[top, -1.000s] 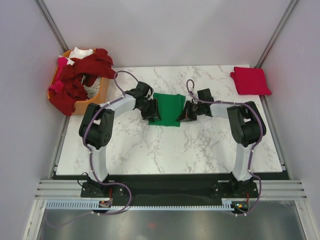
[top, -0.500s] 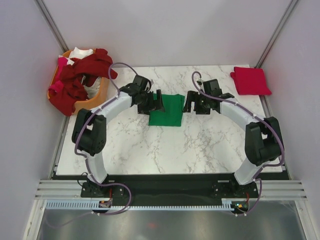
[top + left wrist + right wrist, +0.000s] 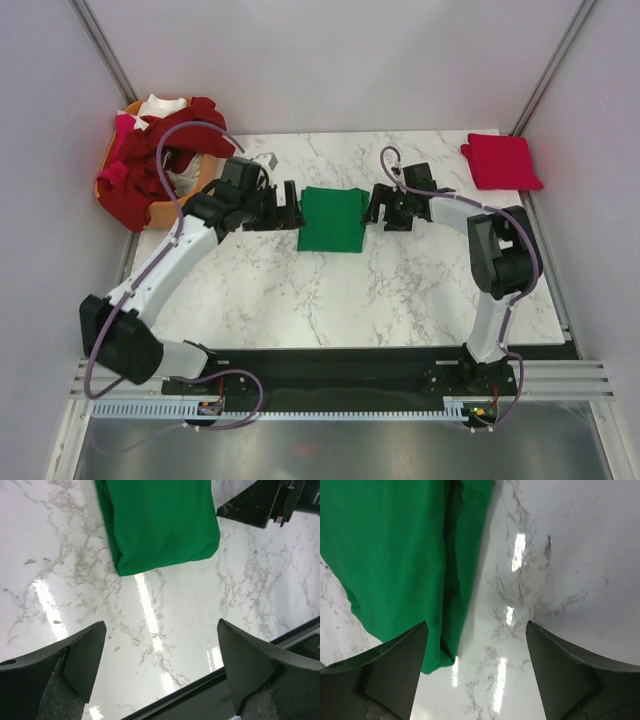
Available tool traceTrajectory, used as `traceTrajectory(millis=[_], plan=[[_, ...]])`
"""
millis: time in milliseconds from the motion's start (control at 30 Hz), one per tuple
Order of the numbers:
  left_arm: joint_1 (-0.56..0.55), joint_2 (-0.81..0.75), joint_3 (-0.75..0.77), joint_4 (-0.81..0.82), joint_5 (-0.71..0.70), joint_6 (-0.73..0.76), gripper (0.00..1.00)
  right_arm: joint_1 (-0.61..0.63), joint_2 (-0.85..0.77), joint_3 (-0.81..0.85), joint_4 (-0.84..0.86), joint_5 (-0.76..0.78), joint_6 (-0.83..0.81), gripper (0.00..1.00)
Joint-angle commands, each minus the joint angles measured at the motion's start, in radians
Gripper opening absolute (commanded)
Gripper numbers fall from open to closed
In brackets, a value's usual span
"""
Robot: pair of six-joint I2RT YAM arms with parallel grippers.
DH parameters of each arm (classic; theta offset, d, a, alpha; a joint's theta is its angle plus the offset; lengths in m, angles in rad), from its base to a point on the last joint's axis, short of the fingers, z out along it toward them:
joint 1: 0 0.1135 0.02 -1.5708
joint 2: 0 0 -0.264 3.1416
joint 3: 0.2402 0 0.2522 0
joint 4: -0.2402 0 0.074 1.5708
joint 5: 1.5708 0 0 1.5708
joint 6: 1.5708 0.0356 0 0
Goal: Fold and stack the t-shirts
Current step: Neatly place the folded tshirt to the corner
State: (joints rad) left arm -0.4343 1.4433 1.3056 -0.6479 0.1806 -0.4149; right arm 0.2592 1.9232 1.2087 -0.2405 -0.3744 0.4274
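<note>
Two folded, none stacked, more waiting.
We see the green shirt [image 3: 333, 219] and red shirt [image 3: 500, 161] folded, well apart; left gripper [image 3: 287, 214] and right gripper [image 3: 376, 208] gape wide, empty; the heap [image 3: 165, 145] in the basket [image 3: 205, 186] lies unfolded.

One shirt [image 3: 333, 219] lies between my left gripper [image 3: 291, 216] and right gripper [image 3: 373, 212]. A second shirt [image 3: 500, 161] sits far right, the basket [image 3: 207, 184] far left.

One folded bright green cloth t-shirt [image 3: 333, 219]; one folded bright red cloth t-shirt [image 3: 500, 161]; one orange basket [image 3: 132, 106], heaped shirts [image 3: 165, 140] uncountable; two white-and-black robot arms [image 3: 165, 263] [image 3: 455, 213].
</note>
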Motion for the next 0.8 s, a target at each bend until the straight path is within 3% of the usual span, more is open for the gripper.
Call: traceTrajectory(millis=[0, 167, 300, 400, 433, 500, 533, 633, 767], plan=[[0.003, -0.183, -0.116, -0.084, -0.107, 0.093, 1.00, -0.001, 0.094, 0.032, 0.052, -0.017, 0.005, 0.88], [0.006, -0.383, -0.239, -0.095, -0.154, 0.073, 1.00, 0.002, 0.189, 0.026, 0.170, -0.126, 0.082, 0.83], [0.011, -0.484, -0.327, -0.091, -0.216, 0.091, 1.00, 0.020, 0.252, 0.035, 0.219, -0.165, 0.129, 0.72], [0.017, -0.515, -0.374, -0.090, -0.257, 0.099, 1.00, 0.040, 0.287, 0.057, 0.225, -0.179, 0.140, 0.53], [0.019, -0.517, -0.384, -0.087, -0.256, 0.096, 1.00, 0.044, 0.293, 0.067, 0.228, -0.181, 0.143, 0.40], [0.019, -0.520, -0.413, -0.075, -0.245, 0.094, 1.00, 0.048, 0.304, 0.077, 0.227, -0.192, 0.145, 0.28], [0.019, -0.518, -0.417, -0.073, -0.242, 0.093, 1.00, 0.048, 0.306, 0.086, 0.227, -0.195, 0.142, 0.15], [0.019, -0.515, -0.411, -0.075, -0.233, 0.094, 1.00, 0.041, 0.301, 0.136, 0.173, -0.192, 0.117, 0.00], [0.019, -0.550, -0.391, -0.117, -0.219, 0.082, 1.00, 0.006, 0.266, 0.241, -0.001, -0.135, 0.018, 0.00]])
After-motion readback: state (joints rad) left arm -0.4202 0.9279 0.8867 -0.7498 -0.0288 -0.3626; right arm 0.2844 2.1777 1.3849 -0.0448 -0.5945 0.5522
